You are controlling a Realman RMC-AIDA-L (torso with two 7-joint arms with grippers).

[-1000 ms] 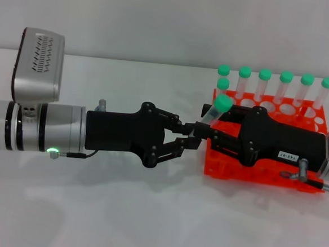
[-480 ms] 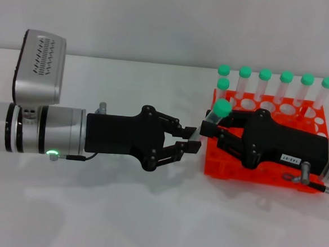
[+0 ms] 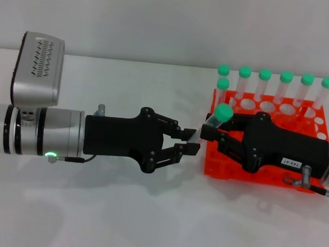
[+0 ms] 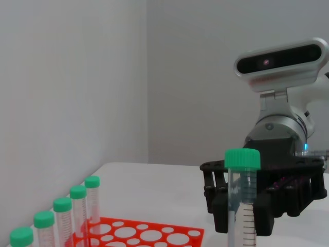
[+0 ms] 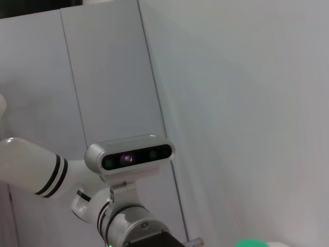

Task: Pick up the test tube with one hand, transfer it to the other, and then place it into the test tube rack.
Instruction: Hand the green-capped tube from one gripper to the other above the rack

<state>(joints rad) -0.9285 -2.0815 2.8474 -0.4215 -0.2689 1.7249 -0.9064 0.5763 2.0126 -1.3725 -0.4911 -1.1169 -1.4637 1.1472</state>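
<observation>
Your right hand (image 3: 212, 131) grips the test tube (image 3: 219, 116) upright for racking; left hand (image 3: 190, 142) also holds it beside the test tube rack (image 3: 273, 179).

Head view looks down from above; wrist views face each other, near, sharing test tube (image 4: 242, 203).

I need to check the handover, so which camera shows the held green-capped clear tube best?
The left wrist view: green-capped clear tube upright, cap and markings plain. Head view shows it half hidden; right wrist view only its cap edge.
</observation>
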